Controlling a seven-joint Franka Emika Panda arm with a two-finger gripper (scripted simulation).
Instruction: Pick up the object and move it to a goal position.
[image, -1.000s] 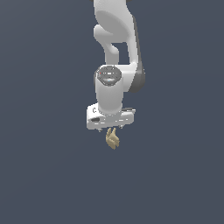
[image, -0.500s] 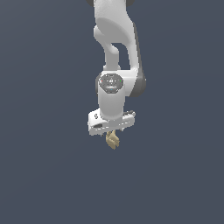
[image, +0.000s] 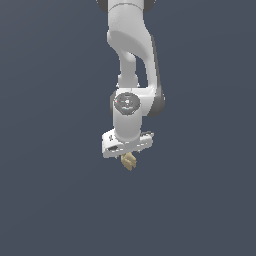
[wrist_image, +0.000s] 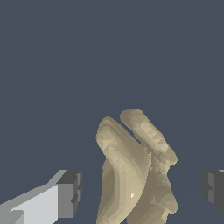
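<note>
Claw (image: 128, 159) points downward, fingers (wrist_image: 65, 194) set wide, clear of the tan object (wrist_image: 133, 170) sitting between them.

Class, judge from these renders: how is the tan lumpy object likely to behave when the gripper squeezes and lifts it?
The object looks rigid, being faceted. Its uneven lobes suggest it may twist or slip between the pads. Much narrower than the gripper, it is probably light.
</note>
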